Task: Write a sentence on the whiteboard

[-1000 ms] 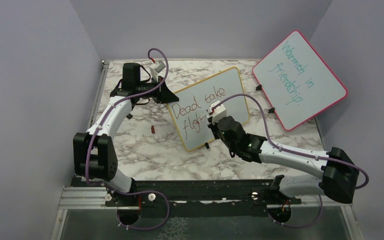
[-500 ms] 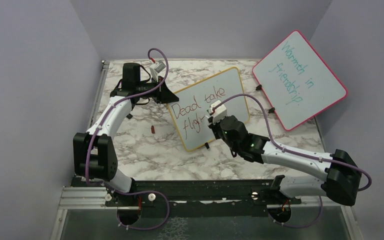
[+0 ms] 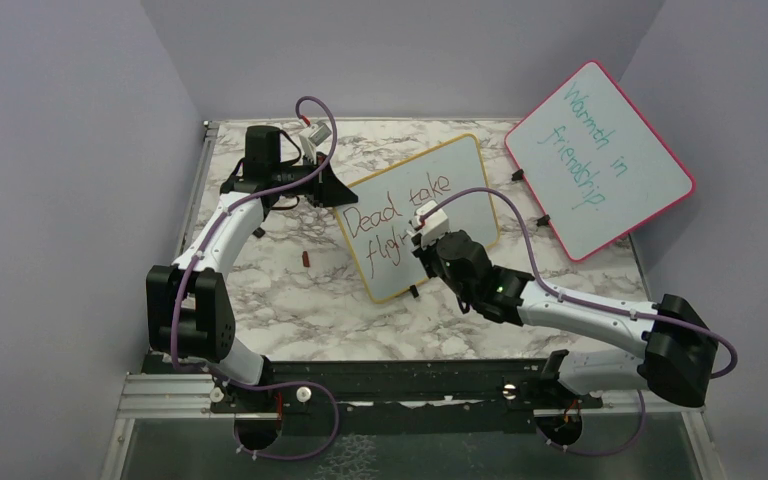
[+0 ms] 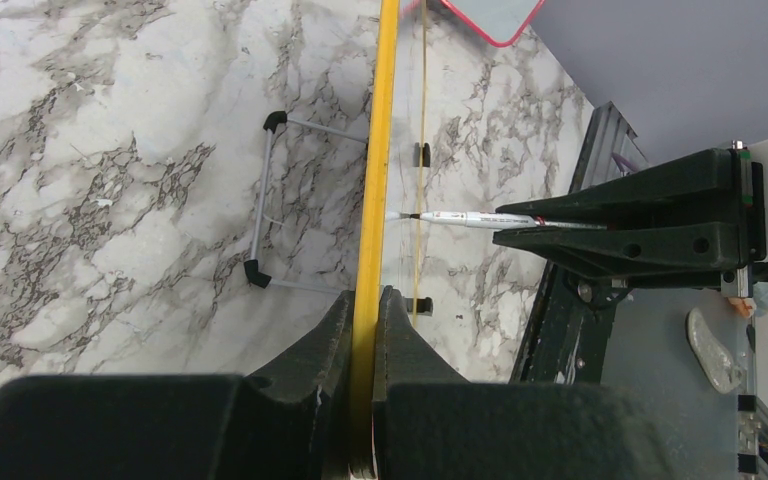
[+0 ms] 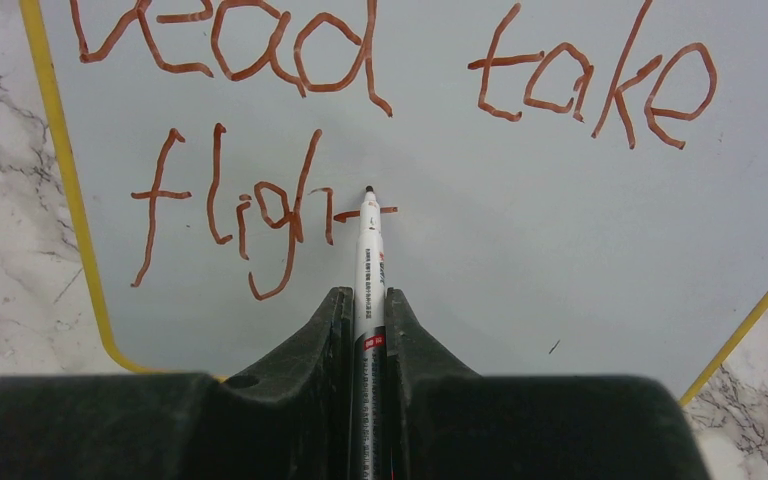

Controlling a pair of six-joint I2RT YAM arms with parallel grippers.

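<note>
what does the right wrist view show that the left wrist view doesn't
Only the right wrist view shows the whiteboard face, with the sentence reading "Dead take fligh" and a last letter just begun. Only the left wrist view shows the board's wire stand and the left hand clamped on the yellow frame, seen edge-on. Both show the marker in the right hand, tip at the board.

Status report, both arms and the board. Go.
Left gripper shut on whiteboard frame edge. Right gripper shut on marker, tip at the unfinished last letter of the sentence. Nothing blocking.

Whiteboard propped tilted on marble table; right gripper over sentence.
</note>
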